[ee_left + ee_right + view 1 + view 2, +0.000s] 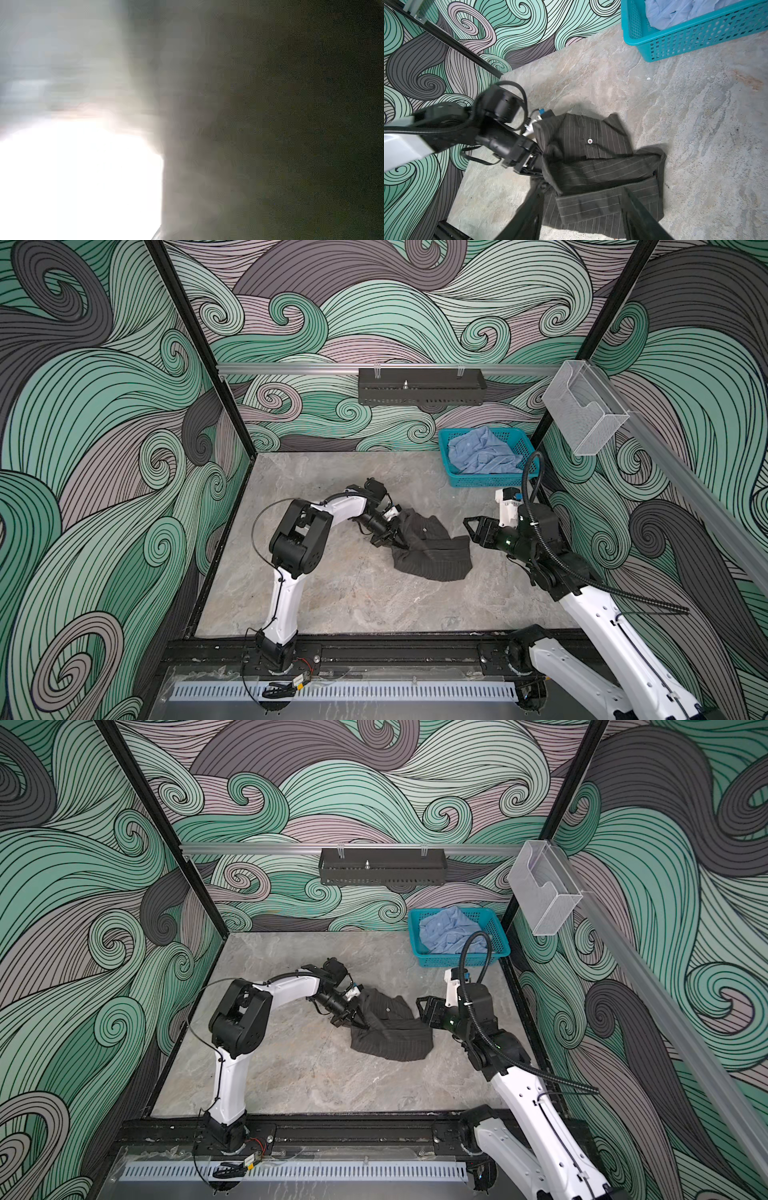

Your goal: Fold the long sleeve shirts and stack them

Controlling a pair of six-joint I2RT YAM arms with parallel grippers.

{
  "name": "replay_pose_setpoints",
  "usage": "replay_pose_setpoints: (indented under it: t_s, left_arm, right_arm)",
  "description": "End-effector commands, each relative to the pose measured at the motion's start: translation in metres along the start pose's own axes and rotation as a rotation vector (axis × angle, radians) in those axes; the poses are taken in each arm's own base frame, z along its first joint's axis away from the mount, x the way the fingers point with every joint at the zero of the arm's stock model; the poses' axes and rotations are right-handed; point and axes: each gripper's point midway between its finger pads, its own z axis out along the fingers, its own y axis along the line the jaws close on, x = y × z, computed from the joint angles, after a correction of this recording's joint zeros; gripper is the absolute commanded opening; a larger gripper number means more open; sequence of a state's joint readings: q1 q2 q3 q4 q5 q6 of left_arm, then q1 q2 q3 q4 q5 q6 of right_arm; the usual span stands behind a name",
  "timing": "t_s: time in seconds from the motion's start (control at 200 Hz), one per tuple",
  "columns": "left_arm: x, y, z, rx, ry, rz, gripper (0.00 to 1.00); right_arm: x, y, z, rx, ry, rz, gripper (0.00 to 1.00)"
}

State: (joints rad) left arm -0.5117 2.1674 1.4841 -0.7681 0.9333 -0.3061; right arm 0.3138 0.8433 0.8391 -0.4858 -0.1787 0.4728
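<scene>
**Folding the first shirt.** The charcoal pinstriped shirt [432,549] lies partly doubled over and rumpled mid-tabletop [353,601]. The left tool [400,544] is pressed together, pinching the shirt's near-left edge; its wrist view is smothered by dark cloth. The right tool [469,526] is spread and empty, poised well above the table, off the shirt's right side. The light blue shirt [482,454] sits crumpled in the teal mesh basket [482,481], not yet handled. Judged next move: the right tool pinches its edge so both can draw the cloth flat before the next fold.
</scene>
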Motion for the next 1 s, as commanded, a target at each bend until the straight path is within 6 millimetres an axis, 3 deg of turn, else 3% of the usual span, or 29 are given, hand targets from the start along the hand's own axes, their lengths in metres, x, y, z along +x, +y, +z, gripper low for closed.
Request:
replay_pose_setpoints:
  t_s: [0.0, 0.14, 0.24, 0.556, 0.736, 0.862, 0.932, 0.997]
  left_arm:
    - [-0.007, 0.034, -0.008, -0.119, -0.051, -0.083, 0.00]
    - [-0.003, 0.064, -0.023, -0.213, -0.080, -0.141, 0.00]
    - [0.002, 0.077, -0.023, -0.232, -0.075, -0.179, 0.00]
    - [0.010, 0.089, -0.026, -0.175, -0.105, -0.272, 0.00]
    - [0.012, 0.084, -0.044, -0.156, -0.156, -0.274, 0.29]
    - [0.013, 0.063, -0.070, -0.178, -0.228, -0.195, 0.53]
    - [0.017, 0.050, -0.084, -0.199, -0.261, -0.150, 0.75]
    - [0.023, 0.042, -0.097, -0.233, -0.296, -0.119, 0.84]
  right_arm:
    - [0.002, 0.002, 0.005, -0.018, 0.016, 0.021, 0.60]
    - [0.018, -0.004, 0.016, -0.012, 0.082, 0.050, 0.61]
    - [0.042, -0.016, 0.031, 0.015, 0.169, 0.085, 0.61]
    - [0.127, -0.044, 0.065, 0.090, 0.472, 0.192, 0.64]
    - [0.135, -0.037, 0.082, 0.059, 0.526, 0.173, 0.64]
    - [0.129, -0.035, 0.090, 0.053, 0.530, 0.142, 0.64]
    - [0.126, -0.035, 0.094, 0.056, 0.530, 0.122, 0.64]
    - [0.124, -0.033, 0.097, 0.051, 0.538, 0.108, 0.64]
